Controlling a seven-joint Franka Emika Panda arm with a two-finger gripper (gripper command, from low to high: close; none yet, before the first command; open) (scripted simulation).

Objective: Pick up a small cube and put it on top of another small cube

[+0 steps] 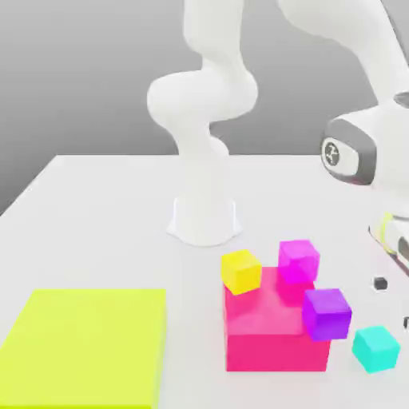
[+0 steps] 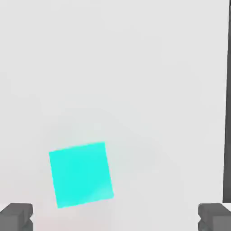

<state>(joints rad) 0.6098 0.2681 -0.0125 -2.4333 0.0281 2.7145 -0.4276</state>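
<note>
While the tool (image 2: 115,216) hangs spread apart, four small cubes (image 1: 375,348), one pink block (image 1: 272,339), one yellow mat (image 1: 84,343).

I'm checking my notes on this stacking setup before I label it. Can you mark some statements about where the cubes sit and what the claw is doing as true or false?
1. The cyan cube rests on the table, apart from the big pink block. True.
2. The yellow cube lies on the flat yellow mat. False: it sits on the big pink block's top, at a corner.
3. The claw is open, holding nothing. True.
4. The purple cube is stacked on the cyan cube. False: it perches at the big pink block's corner, beside the cyan cube.
5. The magenta cube sits on the big pink block. True.
</note>
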